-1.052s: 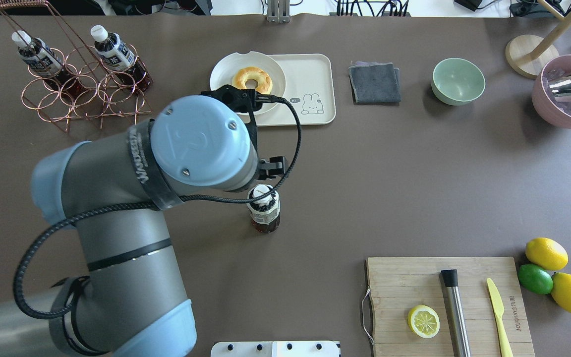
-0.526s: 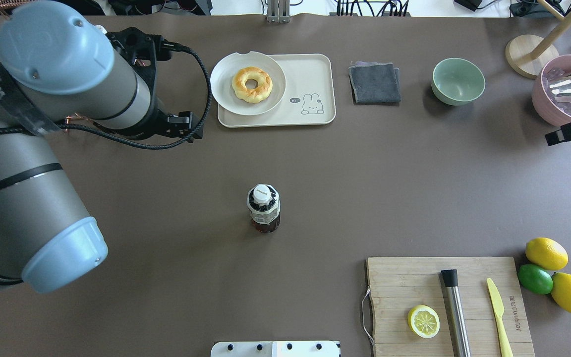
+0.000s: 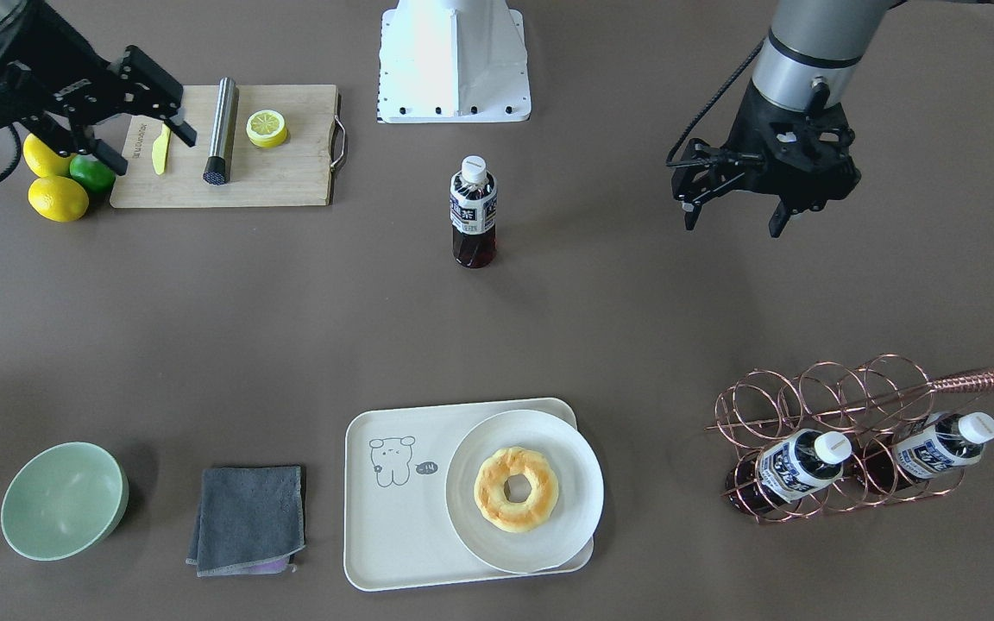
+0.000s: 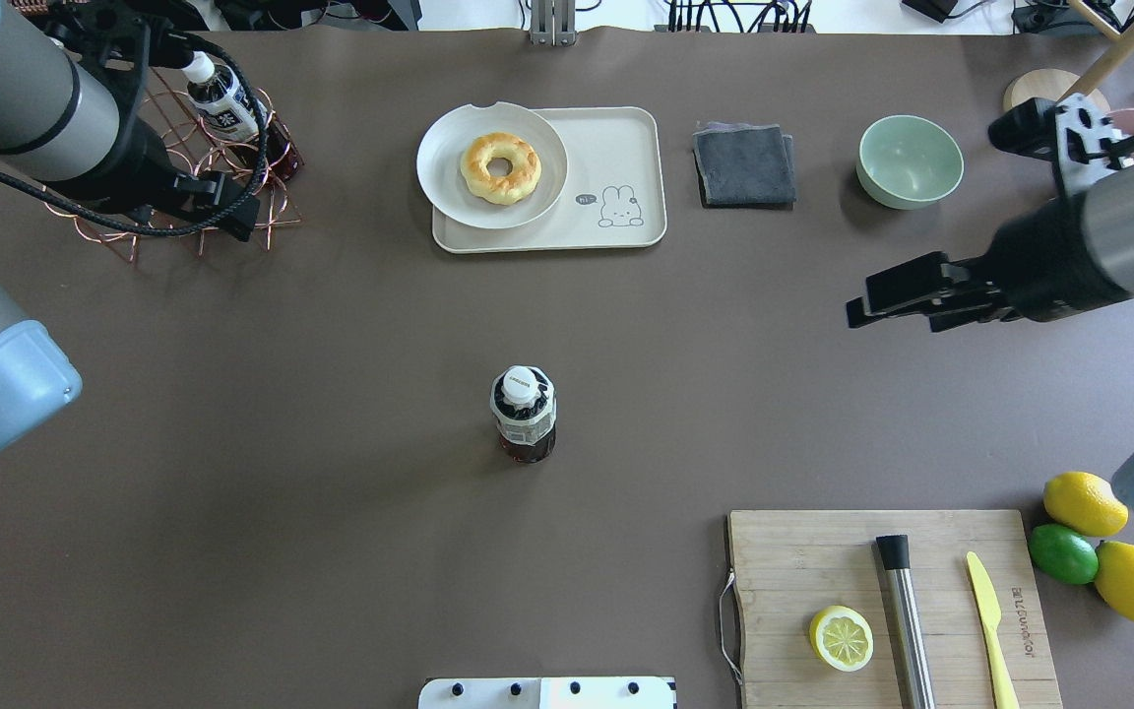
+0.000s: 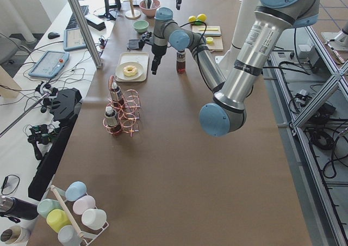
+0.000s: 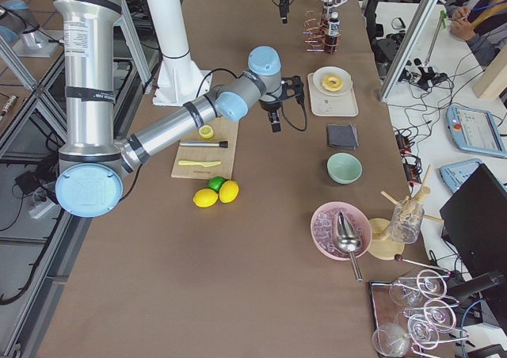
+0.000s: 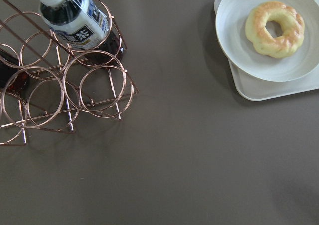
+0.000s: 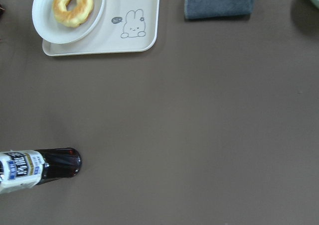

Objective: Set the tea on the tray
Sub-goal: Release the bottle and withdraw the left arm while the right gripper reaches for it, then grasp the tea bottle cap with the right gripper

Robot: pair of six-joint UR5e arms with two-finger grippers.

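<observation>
Well apart from the tea [image 4: 524, 414], the left arm [image 4: 31, 94] covers half the rack [image 4: 282, 202].

Robotics lab: aluminium framing [image 5: 81, 23], teach pendant [image 5: 48, 65]

tea [image 4: 524, 414] upright mid-table (capped) | tray [image 4: 626, 158] apart, holding plate

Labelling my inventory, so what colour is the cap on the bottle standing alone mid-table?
White. The cap shows best in the exterior front-facing view.
</observation>
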